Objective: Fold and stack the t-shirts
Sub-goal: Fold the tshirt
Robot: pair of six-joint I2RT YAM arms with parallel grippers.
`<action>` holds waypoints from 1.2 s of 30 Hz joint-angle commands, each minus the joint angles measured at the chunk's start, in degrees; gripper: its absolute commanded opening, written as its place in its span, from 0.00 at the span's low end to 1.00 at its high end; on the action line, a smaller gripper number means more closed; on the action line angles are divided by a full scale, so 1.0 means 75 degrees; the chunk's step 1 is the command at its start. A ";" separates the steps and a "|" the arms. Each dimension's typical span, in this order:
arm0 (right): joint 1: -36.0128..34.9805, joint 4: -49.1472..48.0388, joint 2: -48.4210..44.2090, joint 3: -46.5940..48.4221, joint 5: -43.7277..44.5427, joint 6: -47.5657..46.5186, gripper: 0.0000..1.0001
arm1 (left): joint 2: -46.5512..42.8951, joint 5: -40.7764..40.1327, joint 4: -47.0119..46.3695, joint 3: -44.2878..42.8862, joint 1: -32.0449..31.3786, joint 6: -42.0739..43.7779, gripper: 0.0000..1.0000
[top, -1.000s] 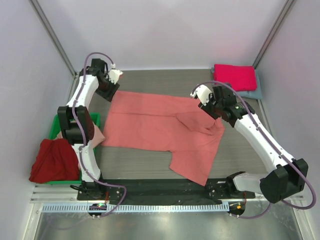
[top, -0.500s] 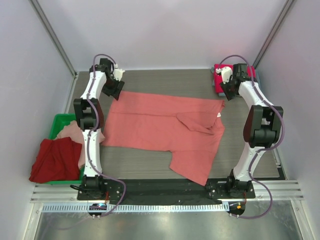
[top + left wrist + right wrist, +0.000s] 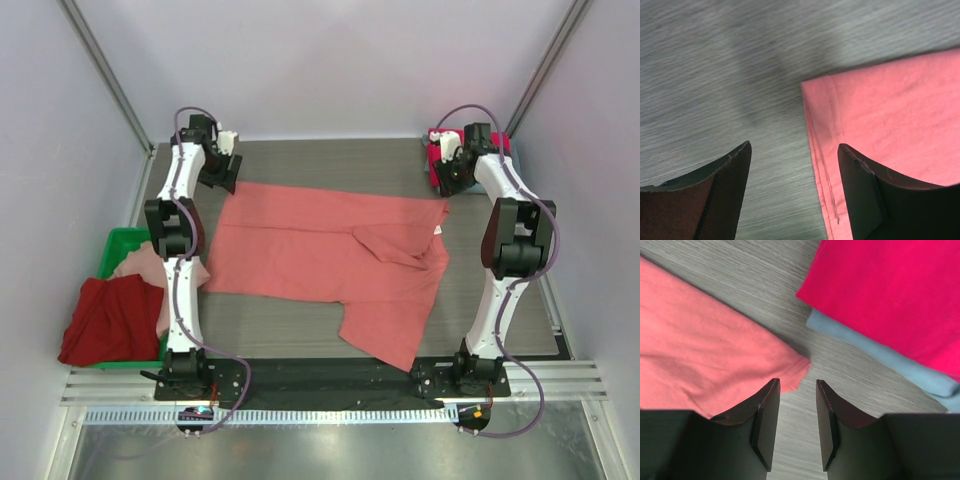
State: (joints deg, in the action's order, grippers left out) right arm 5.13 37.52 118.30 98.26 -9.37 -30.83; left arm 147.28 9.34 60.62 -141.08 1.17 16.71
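Grey wood-grain desk (image 3: 330, 165) is carrying a salmon-coral cloth t-shirt (image 3: 300, 245); left fingers (image 3: 725, 200) and right fingers (image 3: 765, 425) are hanging open.

Salmon-coral t-shirt (image 3: 330, 255) spread flat, hem corner just beside left gripper (image 3: 795, 150), another corner at right gripper (image 3: 797, 385); folded magenta t-shirt (image 3: 890, 285) atop grey-blue t-shirt (image 3: 880, 352) just beyond.

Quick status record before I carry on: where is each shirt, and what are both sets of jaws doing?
spread: salmon t-shirt flat on the table, a flap folded over on its right half
stack: magenta t-shirt folded on grey-blue t-shirt, far right corner
waiting: dark red t-shirt and pale pink t-shirt at the green bin, left edge
left jaws: open, empty, beside the salmon shirt's far left corner
right jaws: open, empty, between its far right corner and the stack
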 commanded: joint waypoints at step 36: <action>0.0465 0.0435 0.1699 0.1067 -0.0615 0.0431 0.14 | 0.0975 0.1132 -0.0794 -0.1182 0.0067 -0.0834 0.49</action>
State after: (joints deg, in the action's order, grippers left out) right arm 8.12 40.51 129.82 105.01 -15.16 -27.40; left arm 153.49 15.25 55.68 -147.89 1.78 10.41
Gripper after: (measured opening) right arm 0.151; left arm 0.549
